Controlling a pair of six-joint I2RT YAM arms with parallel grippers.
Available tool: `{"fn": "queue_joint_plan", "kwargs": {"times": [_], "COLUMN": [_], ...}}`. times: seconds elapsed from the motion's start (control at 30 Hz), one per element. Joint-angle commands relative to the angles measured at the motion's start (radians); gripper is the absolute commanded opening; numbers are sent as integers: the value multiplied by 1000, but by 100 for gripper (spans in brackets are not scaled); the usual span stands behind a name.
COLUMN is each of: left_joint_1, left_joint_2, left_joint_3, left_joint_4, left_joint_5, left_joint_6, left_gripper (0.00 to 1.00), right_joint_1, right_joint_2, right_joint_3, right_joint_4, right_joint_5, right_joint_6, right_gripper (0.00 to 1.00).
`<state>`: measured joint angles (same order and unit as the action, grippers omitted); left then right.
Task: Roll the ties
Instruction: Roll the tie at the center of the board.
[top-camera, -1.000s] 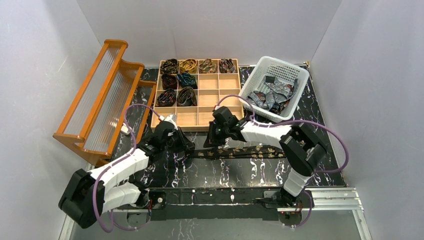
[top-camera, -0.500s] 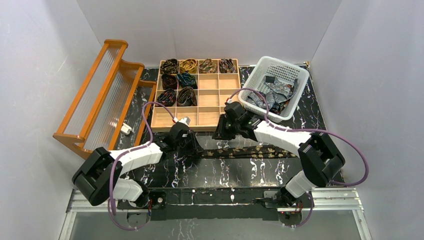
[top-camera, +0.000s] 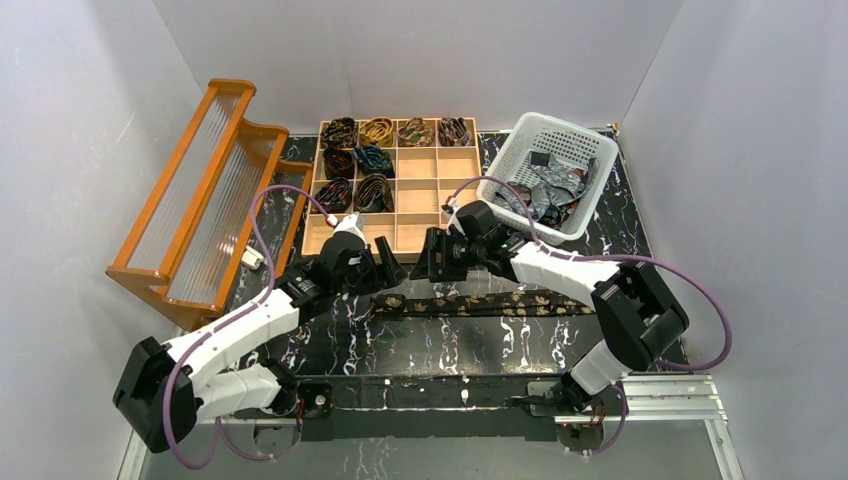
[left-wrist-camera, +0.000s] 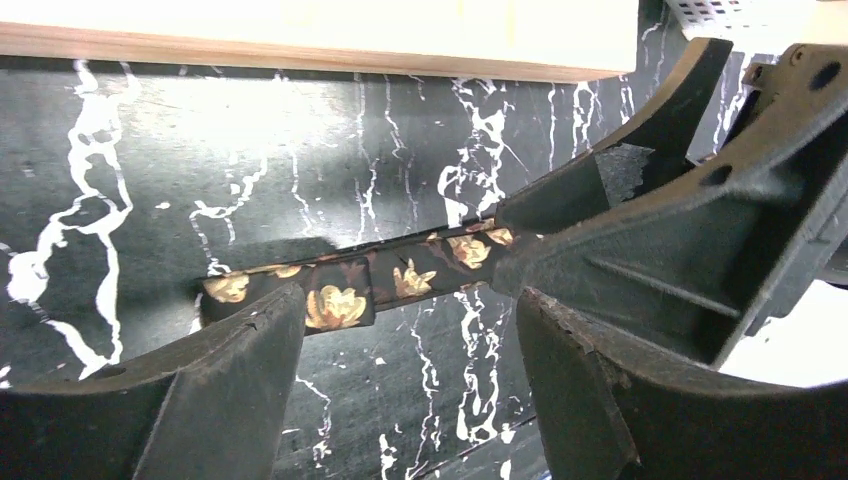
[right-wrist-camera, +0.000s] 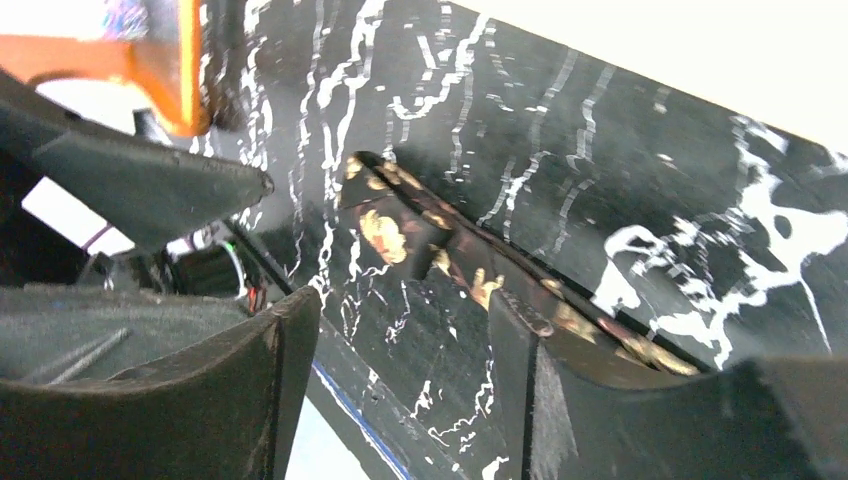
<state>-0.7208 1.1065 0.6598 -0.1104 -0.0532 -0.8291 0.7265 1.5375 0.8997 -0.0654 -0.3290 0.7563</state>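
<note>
Black white-veined marble tabletop (top-camera: 450, 345) at centre frame, plain grey walls (top-camera: 400, 50) around; dark brown gold-flowered fabric tie (top-camera: 500, 303) flat across it. Left gripper (top-camera: 392, 272) and right gripper (top-camera: 420, 268) gaping wide, empty.

The tie (top-camera: 480, 304) across the lower middle of the top view is dark brown with gold flowers. The table (top-camera: 420, 345) is black marble veined white. The tray (top-camera: 420, 215) at upper centre is pale wood; its coils (top-camera: 377, 130) run dark brown, gold and maroon, with a teal coil (top-camera: 373, 158) among them. The basket (top-camera: 570, 135) at upper right is white and holds grey-silver patterned ties (top-camera: 545, 195). The rack (top-camera: 190, 190) at left is orange wood with clear ribbed panels. The arms (top-camera: 235, 330) are white and black, with purple cables (top-camera: 700, 291)
</note>
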Motion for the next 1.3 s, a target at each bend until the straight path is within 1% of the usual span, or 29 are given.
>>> {"fn": "queue_joint_plan", "kwargs": {"times": [0.0,0.07,0.1,0.13,0.17,0.2,0.3,0.33,0.47,0.5,0.6,0.67,0.8,0.9,1.07,1.17,1.27], "left_joint_1": [36,89,121,154,180,203,240,243,251,253,256,260,265,268,273,276,277], "left_joint_2": [-39,-57,-68,-80,-89,-100,-117,-117,-92,-87,-75,-68,-56,-52,-47,-48,-47], "left_joint_3": [28,-6,-31,-58,-87,-111,-163,-176,-212,-221,-236,-247,-262,-267,-273,-279,-285], "left_joint_4": [-207,-215,-198,-170,-145,-125,-70,-50,15,32,54,72,88,90,91,88,104], "left_joint_5": [-113,-93,-44,-15,22,67,144,161,208,217,221,229,230,226,233,231,238], "left_joint_6": [27,7,3,-3,-11,-19,-26,-27,-39,-39,-39,-43,-47,-46,-37,-35,-38], "left_gripper": [75,76,76,76,76,76,76,77,77,76,76,76,75,75,74,74,72], "right_joint_1": [16,40,56,68,74,73,75,82,90,91,91,92,98,99,99,99,97], "right_joint_2": [34,56,70,84,102,128,223,235,175,162,166,174,201,225,250,270,281], "right_joint_3": [25,48,58,67,80,107,246,241,98,82,88,76,71,75,86,103,91], "right_joint_4": [168,182,184,185,176,148,-59,-81,79,82,38,56,58,81,47,11,56], "right_joint_5": [-173,-176,-165,-137,-96,-68,-118,-114,-145,-125,-120,-148,-156,-145,-113,-109,-141], "right_joint_6": [-157,-268,-323,-362,-370,-338,-247,-174,33,64,85,116,156,184,205,201,212], "right_gripper": [73,76,76,73,68,65,66,66,67,66,63,60,52,43,42,47,45]}}
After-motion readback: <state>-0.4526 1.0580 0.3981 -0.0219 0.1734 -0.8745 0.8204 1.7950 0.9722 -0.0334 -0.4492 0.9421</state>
